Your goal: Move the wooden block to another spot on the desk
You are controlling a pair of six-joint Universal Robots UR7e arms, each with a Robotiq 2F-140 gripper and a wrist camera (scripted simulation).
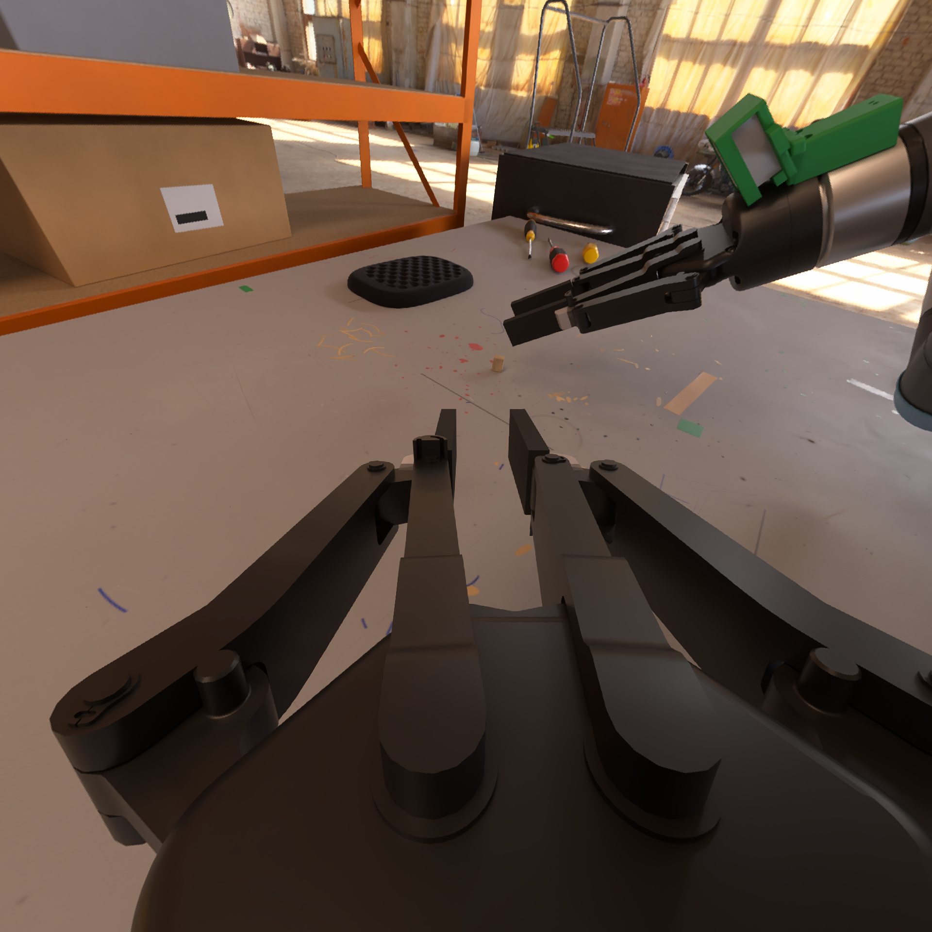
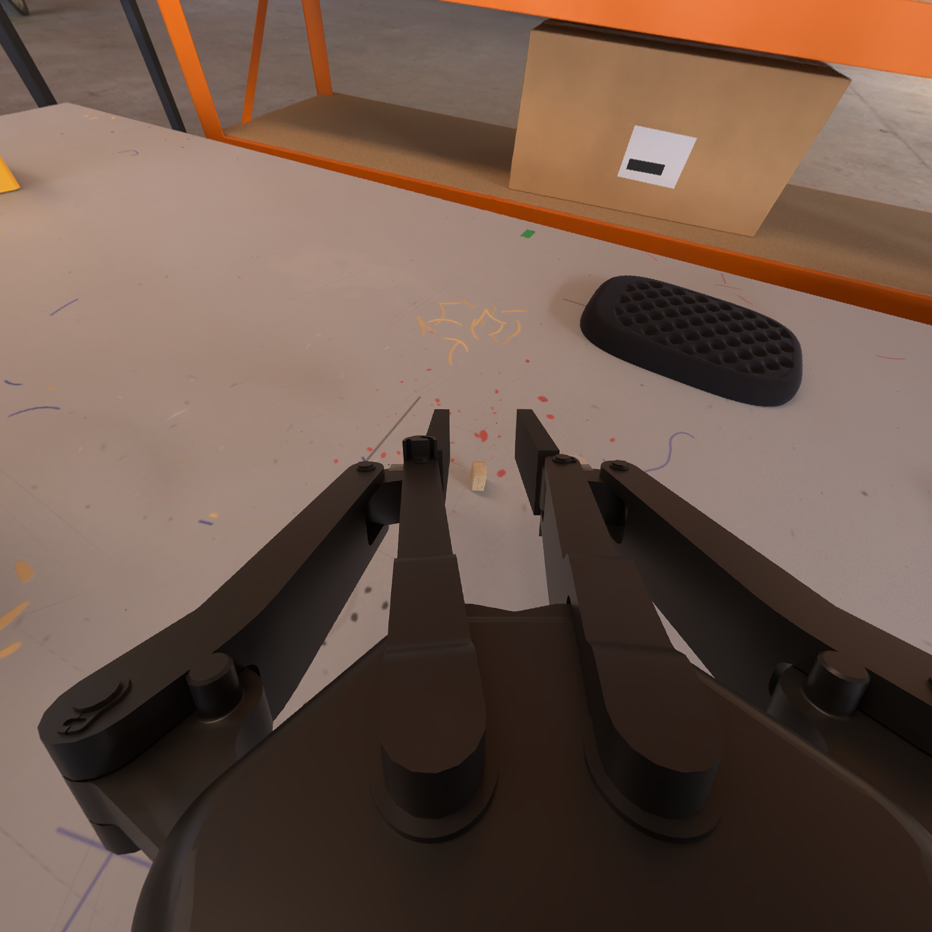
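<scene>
The small pale wooden block (image 2: 478,476) stands on the grey desk (image 2: 201,302). In the right wrist view it sits between my right gripper's (image 2: 482,418) open fingers, below them on the desk, and they do not touch it. In the left wrist view the block (image 1: 498,363) lies ahead of my left gripper (image 1: 482,418), which is open, empty and apart from it. The right gripper (image 1: 524,323) also shows there, hovering above and just right of the block.
A black perforated pad (image 2: 696,338) lies at the desk's far side (image 1: 411,280). Screwdrivers (image 1: 557,254) and a black box (image 1: 585,189) stand at the far end. An orange rack (image 1: 227,91) with a cardboard box (image 2: 665,126) runs beside the desk.
</scene>
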